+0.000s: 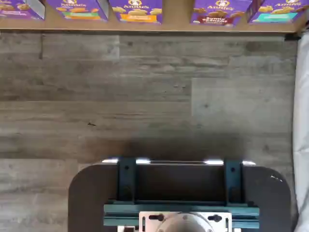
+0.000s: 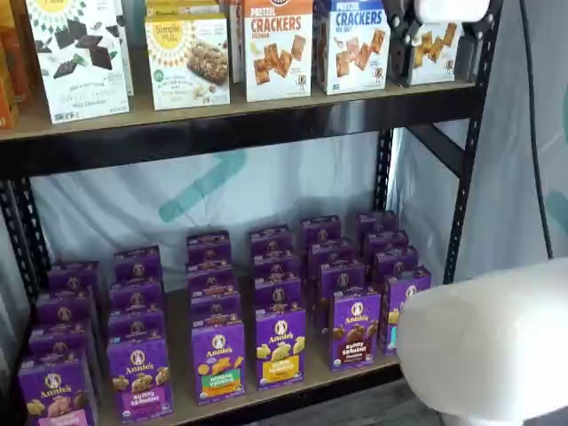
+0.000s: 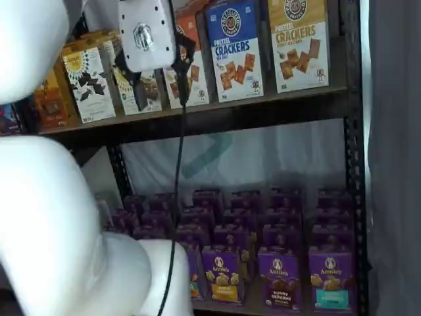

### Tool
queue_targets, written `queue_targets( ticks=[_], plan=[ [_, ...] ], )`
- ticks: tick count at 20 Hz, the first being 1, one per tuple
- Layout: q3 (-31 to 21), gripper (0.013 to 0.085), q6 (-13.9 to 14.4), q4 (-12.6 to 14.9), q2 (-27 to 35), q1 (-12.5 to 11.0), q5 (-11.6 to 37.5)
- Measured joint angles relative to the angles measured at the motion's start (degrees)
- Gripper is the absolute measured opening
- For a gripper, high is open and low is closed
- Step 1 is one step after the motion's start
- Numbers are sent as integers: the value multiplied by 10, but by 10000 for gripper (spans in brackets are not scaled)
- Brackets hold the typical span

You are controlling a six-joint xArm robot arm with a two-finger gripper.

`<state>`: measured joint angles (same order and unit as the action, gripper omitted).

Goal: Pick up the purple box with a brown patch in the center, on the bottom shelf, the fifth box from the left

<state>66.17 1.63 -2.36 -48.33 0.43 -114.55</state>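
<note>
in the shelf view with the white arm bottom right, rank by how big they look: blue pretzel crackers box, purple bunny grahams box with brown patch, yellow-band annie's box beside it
1. blue pretzel crackers box, though its top is cut off by the frame.
2 and 3. purple bunny grahams box and yellow-band Annie's box look alike; the yellow-band one seems barely bigger, so no ranking between them.

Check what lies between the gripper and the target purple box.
In a shelf view, the open gripper hangs by the cracker boxes; only open air lies between it and the purple box.
</note>
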Motion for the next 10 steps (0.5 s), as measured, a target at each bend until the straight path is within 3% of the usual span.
queue_targets(
  ticks=[5, 10],
  plan=[
    [-14, 850, -11, -18, -12, -18, 25],
    [-29, 850, -24, -18, -11, -30, 48]
  ],
)
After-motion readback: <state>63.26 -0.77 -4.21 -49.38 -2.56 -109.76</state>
